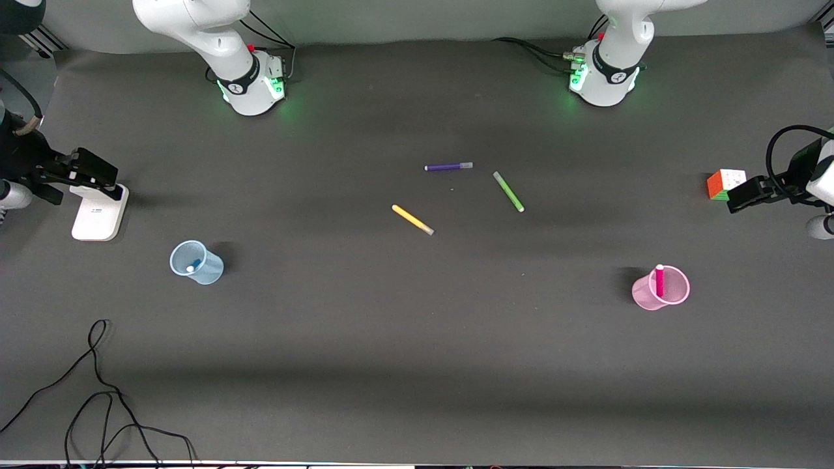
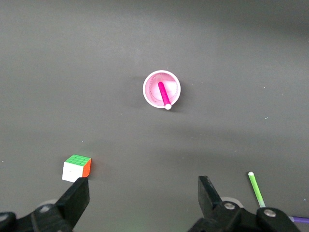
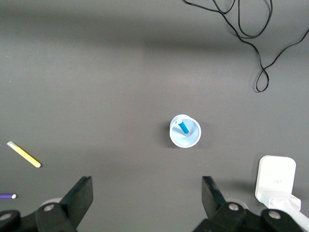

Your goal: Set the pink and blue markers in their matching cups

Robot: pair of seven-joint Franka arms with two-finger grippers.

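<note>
The pale blue cup [image 1: 210, 268] stands toward the right arm's end of the table with the blue marker [image 1: 193, 266] inside it, pale cap up. The pale pink cup [image 1: 644, 293] stands toward the left arm's end with the pink marker [image 1: 659, 280] upright in it. My right gripper [image 1: 98, 174] is open and empty, up over the white device. My left gripper [image 1: 743, 194] is open and empty, up beside the cube. The right wrist view shows the blue cup [image 3: 192, 137] and the blue marker [image 3: 183, 126]. The left wrist view shows the pink cup [image 2: 152, 89] and the pink marker [image 2: 164, 94].
A purple marker [image 1: 448, 167], a green marker [image 1: 508, 191] and a yellow marker [image 1: 412, 219] lie mid-table. A colour cube [image 1: 724, 184] sits at the left arm's end, a white device [image 1: 99, 212] at the right arm's end. A black cable [image 1: 98, 391] lies near the front edge.
</note>
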